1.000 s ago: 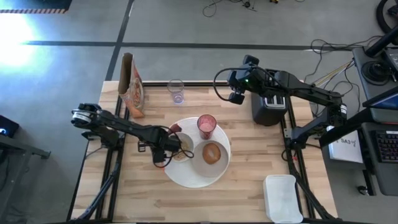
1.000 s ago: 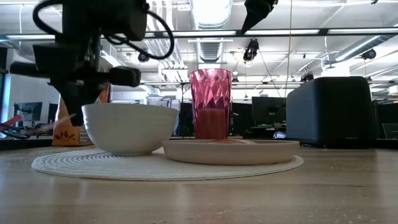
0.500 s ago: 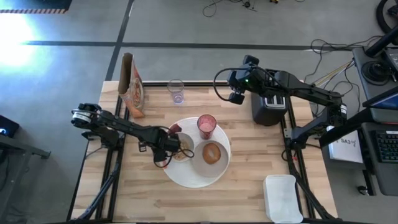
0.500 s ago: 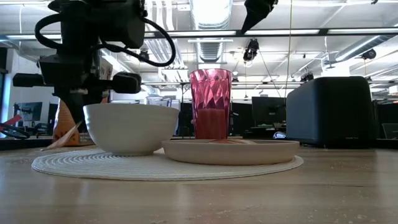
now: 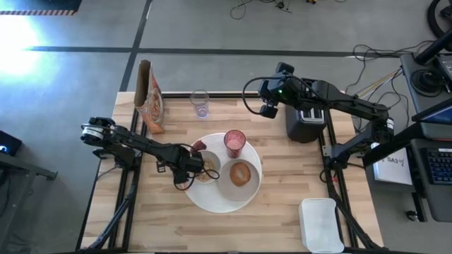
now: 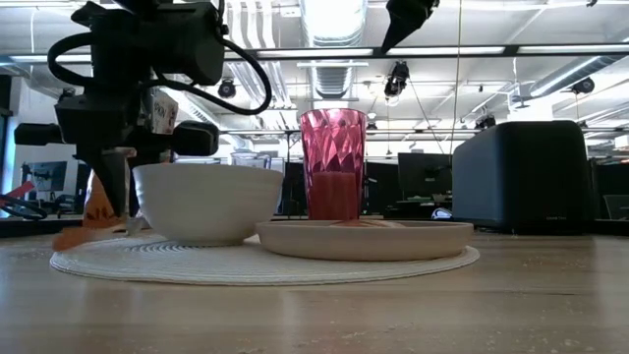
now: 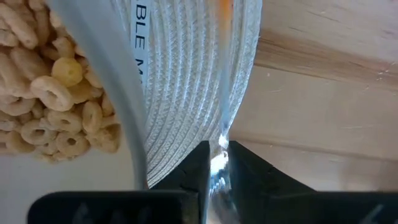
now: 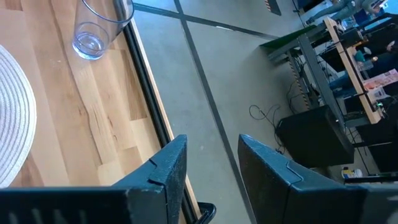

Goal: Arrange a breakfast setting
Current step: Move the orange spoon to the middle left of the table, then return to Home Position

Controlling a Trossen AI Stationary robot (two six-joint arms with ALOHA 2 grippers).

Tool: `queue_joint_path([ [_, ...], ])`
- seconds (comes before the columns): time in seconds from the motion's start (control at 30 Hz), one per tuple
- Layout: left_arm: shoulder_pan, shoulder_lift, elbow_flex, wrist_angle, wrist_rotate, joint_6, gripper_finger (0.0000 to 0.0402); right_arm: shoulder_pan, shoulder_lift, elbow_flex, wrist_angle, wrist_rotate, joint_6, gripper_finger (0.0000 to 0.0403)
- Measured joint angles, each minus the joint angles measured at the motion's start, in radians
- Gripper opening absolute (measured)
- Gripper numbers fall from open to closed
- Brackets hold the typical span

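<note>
A white bowl [image 5: 205,169] of cereal rings, a white plate [image 6: 364,239] bearing a round browned bread piece [image 5: 241,173], and a pink tumbler [image 6: 332,162] stand on a round woven mat [image 6: 265,264]. A small dark-red thing [image 5: 198,147] sits by the bowl's far side. My left gripper [image 7: 216,168] reaches down at the bowl's left side, shut on a thin utensil with an orange end [image 6: 74,237]. My right gripper [image 8: 211,162] hangs open and empty high over the table's far edge, next to the toaster. My left gripper pinches the thin utensil's silvery part [image 7: 219,148] between its two fingers, coming from above and pointing down. The utensil runs away from the fingers along the mat's rim [image 7: 242,93]. Its orange end lies low at the mat's left edge.
A black-and-silver toaster [image 5: 305,121] stands at the far right. A clear glass [image 5: 200,104] and a cereal bag [image 5: 150,99] stand at the far left. A white tray [image 5: 321,224] lies at the near right corner. Bare wood shows at the near left.
My left gripper has sunk a little beside the bowl. The utensil's orange end, out of sight a second ago, then slanting, has come down to lie at the mat's left edge.
</note>
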Motion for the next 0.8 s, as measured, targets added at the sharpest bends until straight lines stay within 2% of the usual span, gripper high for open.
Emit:
queue_joint_path([
  [0.4,0.0,0.0,0.0,0.002,0.0,-0.003,0.0103,0.0,0.0,0.0,0.0,0.0,0.0,0.0135],
  [0.63,0.0,-0.039,0.0,-0.015,0.0,-0.012,0.011,0.0,0.0,0.0,0.0,0.0,0.0,0.0135],
  [0.8,-0.004,-0.134,0.0,-0.044,0.0,-0.066,0.011,0.0,0.0,0.0,0.0,0.0,0.0,0.0129],
])
